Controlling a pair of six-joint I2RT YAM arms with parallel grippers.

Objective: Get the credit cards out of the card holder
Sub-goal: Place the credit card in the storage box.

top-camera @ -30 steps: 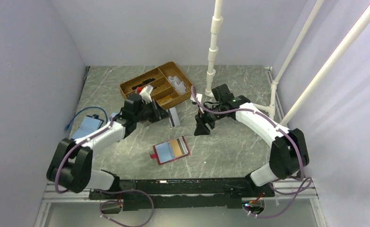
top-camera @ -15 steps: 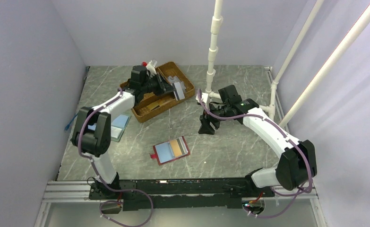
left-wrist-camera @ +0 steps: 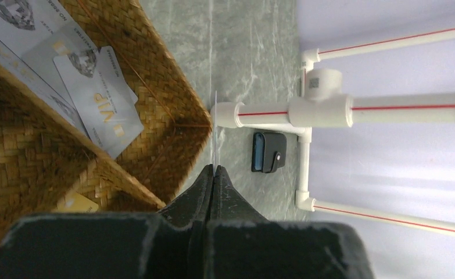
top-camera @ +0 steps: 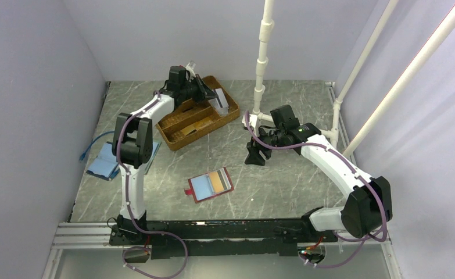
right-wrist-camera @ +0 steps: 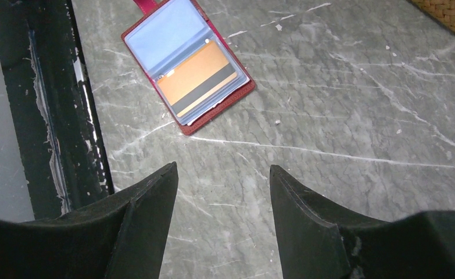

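Observation:
The red card holder lies open on the table's near middle, a gold-tan credit card with a dark stripe in its right pocket and a light-blue pocket on its left. From the right wrist, the holder and gold card lie ahead of my right gripper, which hangs open and empty above bare table. My left gripper is shut on a silver-grey credit card, seen edge-on, at the wicker tray's far corner. Silver cards lie inside that tray.
The wicker tray stands at the back left. A white pipe stand rises behind the right arm, with a black wallet at its foot. A light-blue booklet case and blue cable lie left.
My left arm has swung from the table's middle back to the tray's far right end, carrying the silver card. The right gripper has drifted slightly right and stays open.

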